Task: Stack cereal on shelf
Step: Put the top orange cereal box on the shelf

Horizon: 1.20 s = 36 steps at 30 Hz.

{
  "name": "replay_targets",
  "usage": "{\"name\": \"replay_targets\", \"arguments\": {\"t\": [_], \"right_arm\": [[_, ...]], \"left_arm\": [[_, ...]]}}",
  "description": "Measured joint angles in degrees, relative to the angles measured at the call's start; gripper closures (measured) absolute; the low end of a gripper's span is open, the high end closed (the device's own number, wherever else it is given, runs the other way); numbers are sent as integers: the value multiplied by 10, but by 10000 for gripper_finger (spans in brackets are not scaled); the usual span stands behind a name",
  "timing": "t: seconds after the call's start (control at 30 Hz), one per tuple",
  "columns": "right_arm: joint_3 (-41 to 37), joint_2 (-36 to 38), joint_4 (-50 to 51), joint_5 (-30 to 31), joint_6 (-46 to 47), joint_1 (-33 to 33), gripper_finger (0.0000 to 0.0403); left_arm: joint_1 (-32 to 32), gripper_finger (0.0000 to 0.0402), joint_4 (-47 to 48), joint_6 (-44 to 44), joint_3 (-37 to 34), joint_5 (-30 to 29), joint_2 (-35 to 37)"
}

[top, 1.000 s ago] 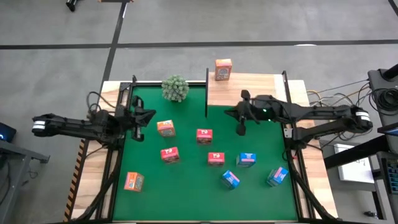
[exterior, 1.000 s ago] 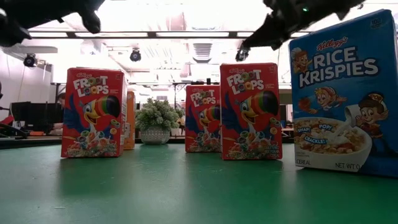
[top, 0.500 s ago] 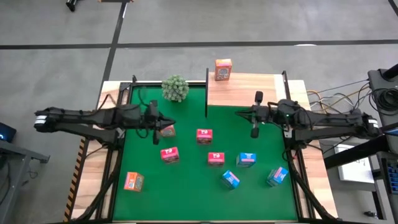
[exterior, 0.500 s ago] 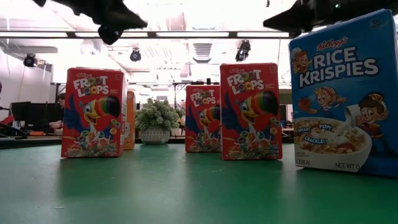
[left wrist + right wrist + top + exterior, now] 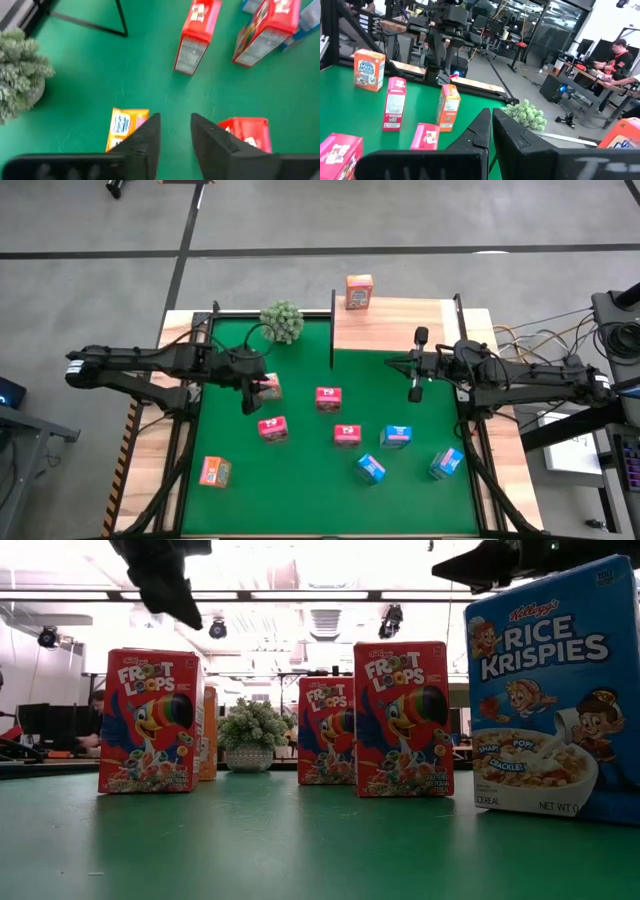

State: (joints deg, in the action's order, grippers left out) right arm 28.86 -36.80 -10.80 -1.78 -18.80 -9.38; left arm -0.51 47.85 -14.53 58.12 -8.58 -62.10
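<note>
Left gripper [image 5: 252, 385] hangs with its fingers a bit apart right over the orange box [image 5: 267, 387] at left of centre in the high view, holding nothing, with a red box [image 5: 247, 134] just beside that one in its wrist view. Every box stands upright with its long axis vertical: red ones [image 5: 328, 398] mid-frame, blue ones [image 5: 397, 437] lower right, one orange box [image 5: 359, 292] at the back edge of the wooden shelf [image 5: 400, 330], upper centre. Right gripper [image 5: 414, 388] sits pinched together and empty above open mat just below the shelf's front edge, with plenty of bare green around it.
</note>
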Motion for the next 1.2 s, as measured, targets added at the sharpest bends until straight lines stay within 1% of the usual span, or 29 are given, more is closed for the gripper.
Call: {"name": "replay_targets", "arguments": {"t": [0.03, 0.17, 0.2, 0.3, 0.43, 0.63, 0.8, 0.97, 1.07, 1.2], "right_arm": [[-2, 0, 0, 0, 1, 0, 394], [-10, 0, -2, 0, 3, 0, 394], [-10, 0, -2, 0, 8, 0, 394], [-11, -1, -1, 0, 17, 0, 394], [-12, 0, -1, -3, 18, 0, 394], [-16, -1, 0, -3, 26, 0, 394], [-17, -1, 3, -3, 27, 0, 394], [-18, -1, 3, -3, 29, 0, 394], [-18, -1, 3, -3, 32, 0, 394], [-18, -1, 3, -3, 34, 0, 394]], "left_arm": [[0, 280, 0, 0, -4, -6, -1], [-1, 215, 6, 6, -18, -80, -11], [-2, 201, 8, 14, -20, -89, -13], [-5, 168, 12, 34, -24, -90, -20], [-9, 144, 10, 45, -30, -89, -26], [-20, 138, -4, 51, -71, -89, -30], [-33, 139, -58, 59, -120, -88, -29], [-43, 140, -85, 59, -152, -88, -32], [-43, 149, -94, 63, -156, -88, -33], [-42, 181, -94, 66, -155, -88, -33]]}}
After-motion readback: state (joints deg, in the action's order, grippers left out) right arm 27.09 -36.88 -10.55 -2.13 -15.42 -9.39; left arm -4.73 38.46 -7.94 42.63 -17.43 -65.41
